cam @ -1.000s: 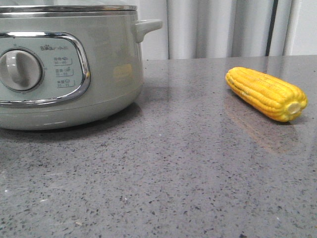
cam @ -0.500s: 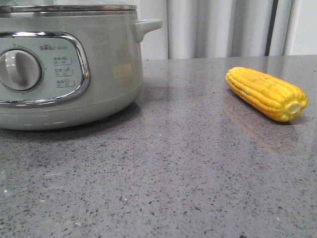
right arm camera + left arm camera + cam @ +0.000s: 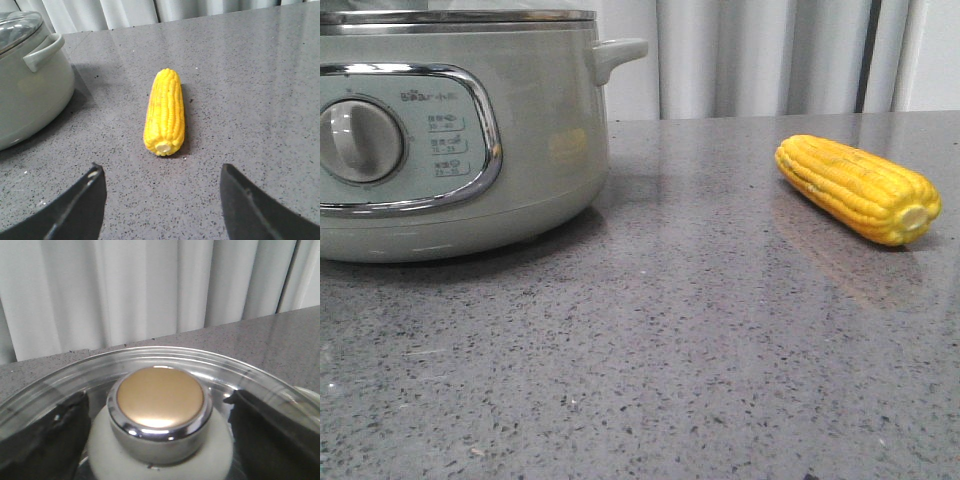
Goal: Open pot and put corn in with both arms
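The pale grey-green pot stands at the left of the grey counter with its glass lid on; it also shows in the right wrist view. The lid's gold-topped chrome knob sits between the open jaws of my left gripper, with a gap on each side. The yellow corn lies on the counter at the right. In the right wrist view the corn lies with its cut end toward my right gripper, which is open, above the counter and short of the cob.
The speckled grey counter runs across the front view. White curtains hang behind its far edge. The pot's side handle points toward the corn. Neither arm shows in the front view.
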